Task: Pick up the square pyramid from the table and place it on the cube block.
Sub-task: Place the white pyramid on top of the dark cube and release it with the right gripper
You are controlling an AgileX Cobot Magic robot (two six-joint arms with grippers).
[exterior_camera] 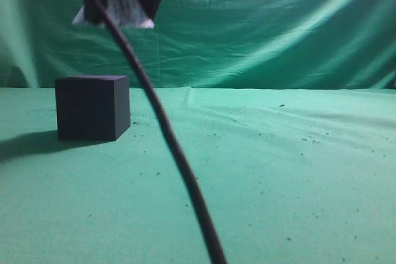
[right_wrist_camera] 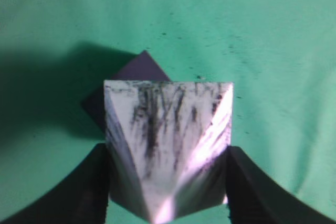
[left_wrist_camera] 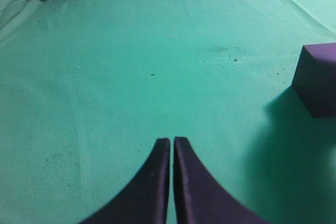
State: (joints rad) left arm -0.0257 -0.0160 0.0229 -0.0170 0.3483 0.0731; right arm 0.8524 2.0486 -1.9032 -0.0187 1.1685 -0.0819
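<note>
The right gripper (right_wrist_camera: 168, 182) is clamping the square pyramid (right_wrist_camera: 168, 150) in the air above the cube block (exterior_camera: 93, 107). The left gripper (left_wrist_camera: 171, 142) is hovering over the table (left_wrist_camera: 131, 66), fingers pressed together on nothing.

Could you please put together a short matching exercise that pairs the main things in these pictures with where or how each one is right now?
Column A
1. square pyramid
2. cube block
3. left tool
4. right tool

Column B
a. shut, with nothing between its fingers
b. resting on the table, left of the dangling cable
c. held in the air above the cube block
d. clamped on the pyramid's sides

Pairs: 1-c, 2-b, 3-a, 4-d
</note>
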